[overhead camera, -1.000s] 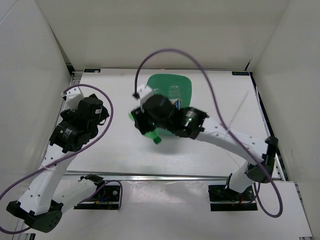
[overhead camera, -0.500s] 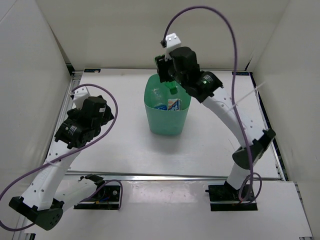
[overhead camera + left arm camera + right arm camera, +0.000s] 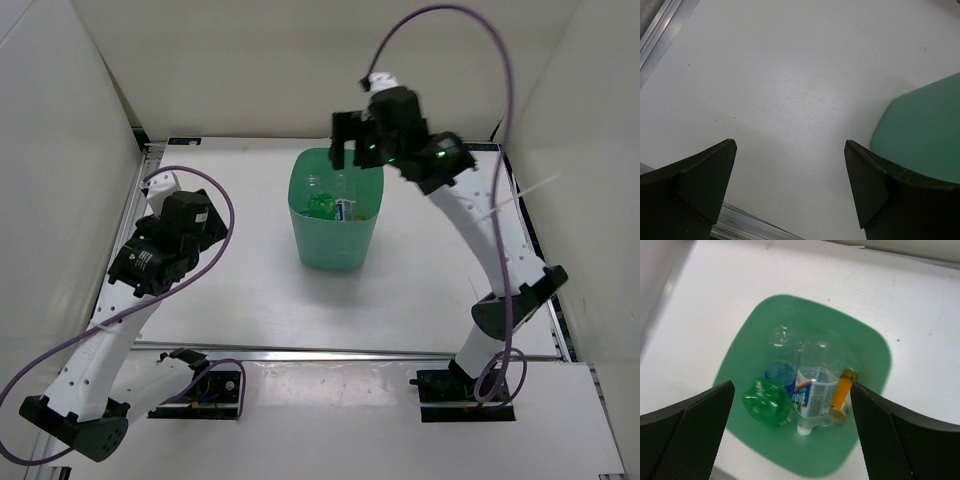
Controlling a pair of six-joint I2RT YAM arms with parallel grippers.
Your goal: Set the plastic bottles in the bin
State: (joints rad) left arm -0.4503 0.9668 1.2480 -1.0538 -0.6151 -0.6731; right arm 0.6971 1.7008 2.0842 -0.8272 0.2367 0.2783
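Note:
The mint-green bin (image 3: 335, 245) stands mid-table, and its wall (image 3: 925, 135) shows at the right of the left wrist view. Inside the bin (image 3: 755, 340) lie the plastic bottles: a green one (image 3: 765, 401), a clear one with a blue label (image 3: 812, 396), an orange one (image 3: 841, 395), a blue-labelled one (image 3: 781, 374) and a plain clear one (image 3: 790, 337). The green bottle (image 3: 322, 206) also shows from above. My right gripper (image 3: 350, 150) hangs open above the bin's far rim, holding nothing; in its own view the right gripper (image 3: 792, 387) frames the bottles. My left gripper (image 3: 790, 145) is open over bare table left of the bin.
White walls enclose the table on three sides. A metal rail (image 3: 667, 32) runs along the table's left edge, and another rail (image 3: 330, 352) lines the front. Purple cables loop off both arms.
The right gripper carried the green bottle up over the bin, opened, and the bottle fell in among the others. The left arm barely shifted.

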